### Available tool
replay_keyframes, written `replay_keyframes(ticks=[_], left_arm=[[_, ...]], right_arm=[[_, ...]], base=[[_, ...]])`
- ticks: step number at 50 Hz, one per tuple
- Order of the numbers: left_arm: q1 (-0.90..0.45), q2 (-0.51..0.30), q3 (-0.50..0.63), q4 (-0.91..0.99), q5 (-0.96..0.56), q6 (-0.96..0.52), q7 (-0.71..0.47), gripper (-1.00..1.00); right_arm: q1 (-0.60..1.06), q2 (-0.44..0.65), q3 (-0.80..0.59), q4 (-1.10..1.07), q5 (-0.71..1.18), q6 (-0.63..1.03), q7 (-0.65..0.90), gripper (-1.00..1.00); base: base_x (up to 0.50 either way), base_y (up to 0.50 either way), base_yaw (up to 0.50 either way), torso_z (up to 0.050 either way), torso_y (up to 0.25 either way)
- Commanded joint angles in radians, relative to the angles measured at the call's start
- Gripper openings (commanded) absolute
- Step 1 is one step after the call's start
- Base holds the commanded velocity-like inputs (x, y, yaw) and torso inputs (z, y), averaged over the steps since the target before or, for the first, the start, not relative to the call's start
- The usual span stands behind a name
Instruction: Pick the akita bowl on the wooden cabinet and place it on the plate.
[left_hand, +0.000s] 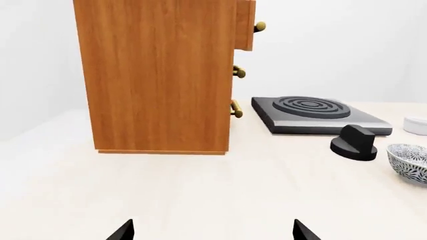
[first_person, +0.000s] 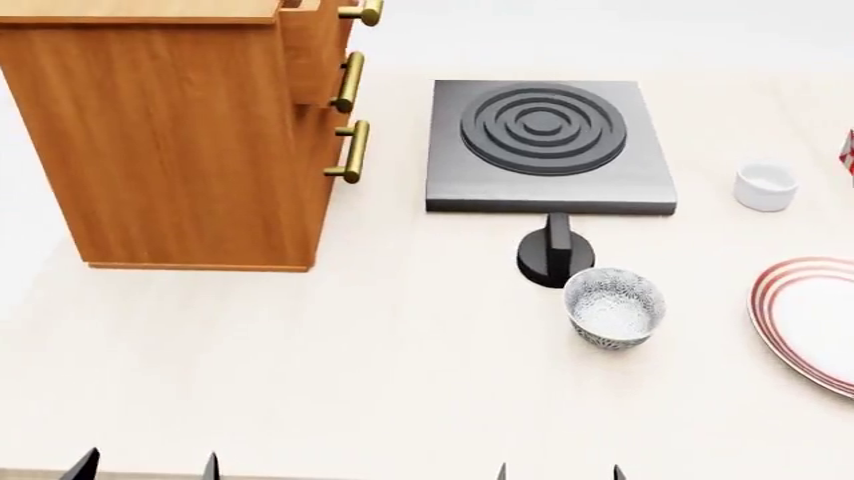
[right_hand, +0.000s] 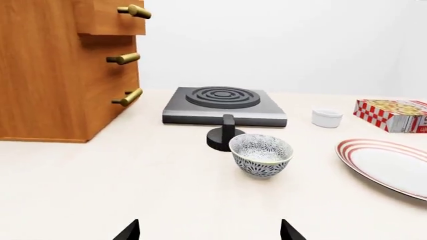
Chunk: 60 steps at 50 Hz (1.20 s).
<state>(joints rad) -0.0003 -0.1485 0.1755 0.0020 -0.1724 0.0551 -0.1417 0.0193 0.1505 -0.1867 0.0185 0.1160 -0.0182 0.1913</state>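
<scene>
Reach step: both claws, left (first_person: 147, 465) and right (first_person: 561, 470), hang wide and empty; the right must close on the bowl (first_person: 614, 307), beside the plate (first_person: 807, 320).

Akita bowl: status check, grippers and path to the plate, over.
Both grippers open, empty, low at the near table edge. Akita bowl upright on the table beside the stove knob, not on the wooden cabinet. Plate empty, path between them clear.

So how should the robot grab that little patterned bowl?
Probably by the rim of the bowl, coming down from above with the right gripper. It sits upright and open on the table, its round sides curve outward, and the stove knob crowds its back.
</scene>
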Motion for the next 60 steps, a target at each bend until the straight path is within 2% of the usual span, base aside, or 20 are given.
replay_keyframes(ticks=[1, 8, 28, 32, 41, 42, 46, 56, 60], left_arm=[[-0.001, -0.009, 0.006, 0.001, -0.008, -0.001, -0.008, 1.0], [-0.003, -0.011, -0.001, 0.004, -0.044, -0.008, -0.001, 1.0], [-0.017, -0.012, 0.01, -0.01, -0.003, -0.025, -0.068, 1.0], [-0.003, -0.016, 0.007, 0.013, -0.014, -0.019, -0.069, 1.0], [0.034, -0.014, -0.026, 0.203, -0.047, 0.006, -0.114, 1.0], [0.037, -0.021, -0.019, 0.238, -0.001, 0.003, -0.136, 1.0], [0.045, -0.036, -0.038, 0.344, -0.021, -0.082, -0.167, 1.0], [0.074, -0.077, -0.071, 0.554, -0.014, -0.161, -0.216, 1.0], [0.083, -0.089, -0.087, 0.61, -0.027, -0.169, -0.224, 1.0]], right_arm=[[-0.001, 0.004, -0.006, -0.005, 0.005, -0.001, 0.014, 1.0], [-0.002, 0.006, -0.01, -0.006, 0.014, -0.006, 0.015, 1.0], [-0.007, 0.012, -0.017, -0.011, 0.017, -0.031, 0.04, 1.0], [-0.016, 0.009, 0.016, -0.041, 0.07, -0.019, 0.049, 1.0], [-0.053, 0.042, 0.014, -0.313, 0.069, 0.12, 0.106, 1.0], [-0.058, 0.047, 0.02, -0.363, 0.071, 0.139, 0.117, 1.0], [-0.072, 0.059, 0.035, -0.462, 0.097, 0.171, 0.128, 1.0], [-0.097, 0.094, 0.026, -0.68, 0.113, 0.227, 0.153, 1.0], [-0.109, 0.116, 0.019, -0.83, 0.116, 0.274, 0.17, 1.0]], base=[[0.0, 0.46, 0.0, 0.0, 0.0], [0.0, 0.02, 0.0, 0.0, 0.0], [0.0, 0.0, 0.0, 0.0, 0.0], [0.0, 0.0, 0.0, 0.0, 0.0], [0.0, 0.0, 0.0, 0.0, 0.0], [0.0, 0.0, 0.0, 0.0, 0.0], [0.0, 0.0, 0.0, 0.0, 0.0], [0.0, 0.0, 0.0, 0.0, 0.0], [0.0, 0.0, 0.0, 0.0, 0.0]])
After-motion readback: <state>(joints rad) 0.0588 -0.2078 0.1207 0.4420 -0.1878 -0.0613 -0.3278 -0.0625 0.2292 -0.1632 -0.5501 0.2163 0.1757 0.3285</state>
